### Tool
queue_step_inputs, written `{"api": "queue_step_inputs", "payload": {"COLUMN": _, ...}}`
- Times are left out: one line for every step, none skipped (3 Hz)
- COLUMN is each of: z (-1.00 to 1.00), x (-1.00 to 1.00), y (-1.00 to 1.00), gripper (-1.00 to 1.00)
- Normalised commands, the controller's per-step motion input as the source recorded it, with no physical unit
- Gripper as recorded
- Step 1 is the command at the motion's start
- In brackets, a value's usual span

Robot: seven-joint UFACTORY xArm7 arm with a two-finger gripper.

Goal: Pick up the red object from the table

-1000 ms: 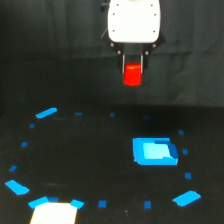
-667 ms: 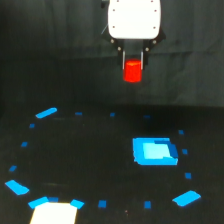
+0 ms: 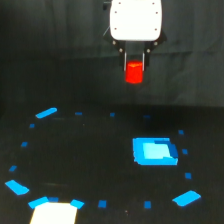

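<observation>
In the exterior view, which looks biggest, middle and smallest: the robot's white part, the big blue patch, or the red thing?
1. White arm housing, largest.
2. Blue patch on the table.
3. Red object, smallest, held up in the gripper.

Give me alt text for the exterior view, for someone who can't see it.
A white robot gripper holds a small red object in the air, well above a black table. The table is dotted with small blue tape marks, with a larger blue patch toward the exterior view's right.

table [image 3: 75, 150]: black, flat | on it: small blue tape marks [image 3: 102, 204], blue rectangular patch [image 3: 154, 151]
</observation>
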Motion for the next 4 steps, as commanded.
{"api": "queue_step_inputs", "payload": {"z": 0.91, "x": 0.16, "y": 0.16, "gripper": -1.00}}
{"api": "queue_step_inputs", "payload": {"z": -0.05, "x": -0.01, "y": 0.10, "gripper": -1.00}}
{"api": "queue_step_inputs", "payload": {"z": 0.69, "x": -0.01, "y": 0.00, "gripper": -1.00}}
{"api": "queue_step_inputs", "payload": {"z": 0.35, "x": -0.39, "y": -0.40, "gripper": -1.00}}
